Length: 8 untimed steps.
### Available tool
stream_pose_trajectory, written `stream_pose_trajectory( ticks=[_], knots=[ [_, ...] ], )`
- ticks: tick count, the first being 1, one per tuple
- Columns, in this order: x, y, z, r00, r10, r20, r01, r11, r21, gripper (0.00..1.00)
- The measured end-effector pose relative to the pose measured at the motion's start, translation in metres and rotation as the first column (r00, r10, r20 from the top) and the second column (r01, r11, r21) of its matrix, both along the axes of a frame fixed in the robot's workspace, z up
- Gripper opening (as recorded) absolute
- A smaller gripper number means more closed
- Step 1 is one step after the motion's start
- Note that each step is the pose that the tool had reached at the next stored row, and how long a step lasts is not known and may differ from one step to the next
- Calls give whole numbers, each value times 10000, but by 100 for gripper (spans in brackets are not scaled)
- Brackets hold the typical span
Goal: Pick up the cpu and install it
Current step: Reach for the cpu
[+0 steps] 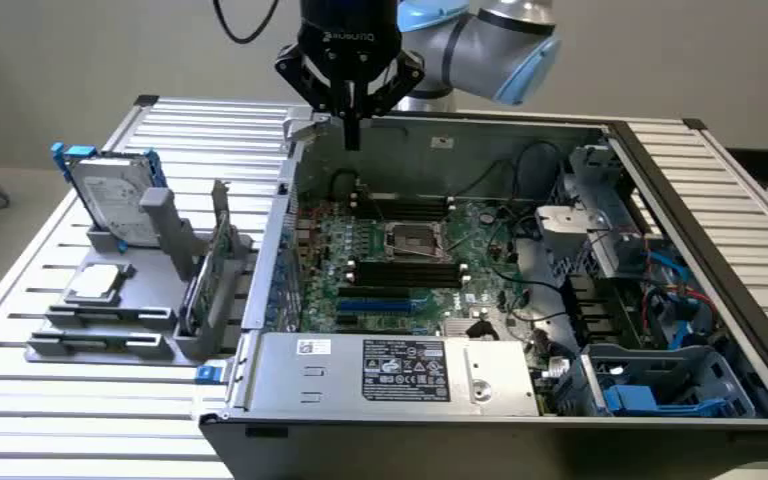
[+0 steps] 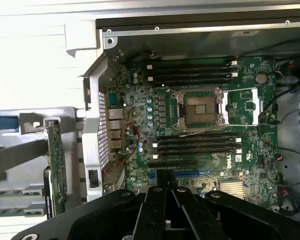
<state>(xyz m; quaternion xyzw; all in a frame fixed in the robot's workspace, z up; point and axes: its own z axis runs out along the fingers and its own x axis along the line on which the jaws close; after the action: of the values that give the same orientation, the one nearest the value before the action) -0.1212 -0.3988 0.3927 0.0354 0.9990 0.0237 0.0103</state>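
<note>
Above the inside of the open computer case point(image 1: 491, 140), the hand point(image 1: 352, 138) hung with its two dark fingers point(image 2: 160, 210) pressed narrowly together and nothing between them. It was clear of the motherboard point(image 1: 398, 270) and touched no part. The wrist view looked down past those closed fingers onto the board, where the metal-framed processor socket point(image 2: 200, 107) lay open and bare, with black memory slots point(image 2: 192, 147) on both sides of it.

The cpu point(image 1: 97, 283) lay flat, silver top up, on a grey holder point(image 1: 111, 325) that stood on the slatted tabletop point(image 1: 37, 400), outside the case on the exterior view's left and well apart from the hand. Behind it on the same holder a hard drive point(image 1: 115, 200) with blue brackets stood upright. A green expansion card point(image 1: 205, 275) stood on edge between the cpu and the case wall. Within the case, the power supply point(image 1: 404, 372) with its white label sat along the near edge.
</note>
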Motion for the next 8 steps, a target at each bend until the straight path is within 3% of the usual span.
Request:
stream_pose_trajectory(
  ticks=[6,8],
  knots=[
    [0,1,0,10000,1,0,-1,10000,-39,11],
    [-57,2,0,10000,0,-3,0,10000,-42,11]
  ],
)
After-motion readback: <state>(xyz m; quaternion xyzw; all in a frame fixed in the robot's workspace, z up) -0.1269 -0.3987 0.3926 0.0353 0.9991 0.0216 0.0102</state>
